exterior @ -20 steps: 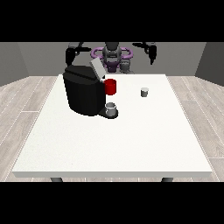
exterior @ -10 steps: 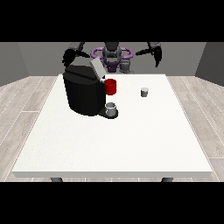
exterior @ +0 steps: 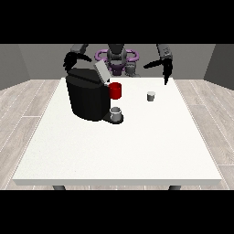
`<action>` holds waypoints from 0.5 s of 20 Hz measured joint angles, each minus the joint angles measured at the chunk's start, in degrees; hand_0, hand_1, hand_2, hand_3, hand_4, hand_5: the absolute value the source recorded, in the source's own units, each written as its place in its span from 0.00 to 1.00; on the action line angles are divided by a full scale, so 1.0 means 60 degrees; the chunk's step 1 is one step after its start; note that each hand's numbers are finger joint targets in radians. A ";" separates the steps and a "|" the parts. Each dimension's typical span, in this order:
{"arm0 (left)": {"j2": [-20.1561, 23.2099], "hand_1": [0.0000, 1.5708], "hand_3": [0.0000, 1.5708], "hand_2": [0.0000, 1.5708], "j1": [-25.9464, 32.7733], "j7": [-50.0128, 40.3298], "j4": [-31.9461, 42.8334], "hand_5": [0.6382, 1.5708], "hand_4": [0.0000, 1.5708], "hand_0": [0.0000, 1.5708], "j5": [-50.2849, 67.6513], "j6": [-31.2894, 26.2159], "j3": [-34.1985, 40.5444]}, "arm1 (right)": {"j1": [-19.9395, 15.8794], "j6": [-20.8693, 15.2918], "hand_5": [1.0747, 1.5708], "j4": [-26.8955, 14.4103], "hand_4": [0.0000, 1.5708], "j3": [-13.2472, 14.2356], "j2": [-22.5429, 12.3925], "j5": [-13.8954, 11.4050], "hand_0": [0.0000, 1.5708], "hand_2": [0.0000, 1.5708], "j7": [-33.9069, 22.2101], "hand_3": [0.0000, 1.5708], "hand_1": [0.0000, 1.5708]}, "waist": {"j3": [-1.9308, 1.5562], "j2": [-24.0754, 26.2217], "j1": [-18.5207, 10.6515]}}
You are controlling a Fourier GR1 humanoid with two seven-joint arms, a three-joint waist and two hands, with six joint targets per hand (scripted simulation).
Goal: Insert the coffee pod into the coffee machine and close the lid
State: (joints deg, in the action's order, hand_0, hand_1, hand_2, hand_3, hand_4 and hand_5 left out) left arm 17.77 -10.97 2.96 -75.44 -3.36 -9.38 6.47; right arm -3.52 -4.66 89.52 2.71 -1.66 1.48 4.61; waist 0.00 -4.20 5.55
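Observation:
A black coffee machine stands on the left half of the white table, its grey lid tilted up and open. A red part sticks out at its front, and a grey cup sits on its base. The small grey coffee pod stands alone on the table, right of the machine. The hand at the view's right hangs in the air above and behind the pod, its fingers pointing down and apart from the pod. The hand at the view's left hovers behind the machine's top.
The robot's torso is behind the table's far edge. A wooden floor surrounds the table. Bare table surface stretches from the machine to the near edge.
The hand at the view's right has swung outward to the right and lowered toward the pod's side. The hand at the view's left has shifted slightly. Pod and machine have not moved.

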 measured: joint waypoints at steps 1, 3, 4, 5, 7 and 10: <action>0.0118 0.00 0.00 0.00 -0.0178 -0.0026 0.0228 1.00 0.00 0.00 0.0010 -0.0074 0.0105 | -0.0041 0.0028 1.00 -0.0078 0.16 0.0023 0.0021 0.0057 0.00 0.00 0.0068 0.00 0.00 | 0.0002 -0.0112 0.0020; 0.0169 0.00 0.00 0.00 -0.0535 -0.0002 0.0742 1.00 0.00 0.00 -0.0136 -0.0026 0.0173 | -0.0320 -0.0090 1.00 -0.0128 0.21 0.0020 0.0054 0.0021 0.00 0.00 -0.0070 0.00 0.00 | 0.0000 -0.0299 0.0052; 0.0152 0.00 0.00 0.00 -0.0647 0.0036 0.1031 1.00 0.00 0.00 -0.0241 0.0007 0.0170 | -0.0284 -0.0104 1.00 -0.0128 0.21 -0.0067 0.0075 -0.0048 0.00 0.00 -0.0107 0.00 0.00 | 0.0001 -0.0287 0.0080; 0.0172 0.00 0.00 0.00 -0.0822 0.0047 0.1204 1.00 0.00 0.00 -0.0310 0.0015 0.0173 | -0.0418 -0.0181 1.00 -0.0279 0.22 -0.0065 0.0113 -0.0109 0.00 0.00 -0.0017 0.00 0.00 | 0.0002 -0.0408 0.0033; 0.0287 0.00 0.00 0.00 -0.1043 0.0255 0.1759 1.00 0.00 0.00 -0.0469 0.0090 0.0289 | -0.0487 -0.0189 1.00 -0.0289 0.25 -0.0108 0.0100 -0.0075 0.00 0.00 0.0022 0.00 0.00 | 0.0003 -0.0613 0.0151; 0.0228 0.00 0.00 0.00 -0.1322 0.0299 0.2327 1.00 0.00 0.00 -0.0841 0.0195 0.0129 | -0.0694 -0.0386 1.00 -0.0549 0.25 -0.0085 0.0072 -0.0131 0.00 0.00 -0.0156 0.00 0.00 | 0.0003 -0.0642 0.0093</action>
State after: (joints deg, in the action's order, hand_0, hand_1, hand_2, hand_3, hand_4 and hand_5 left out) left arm 19.13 -18.90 4.76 -61.48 -8.40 -8.21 7.25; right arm -7.68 -6.97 86.23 2.20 -1.22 0.70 3.68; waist 0.02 -8.05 6.10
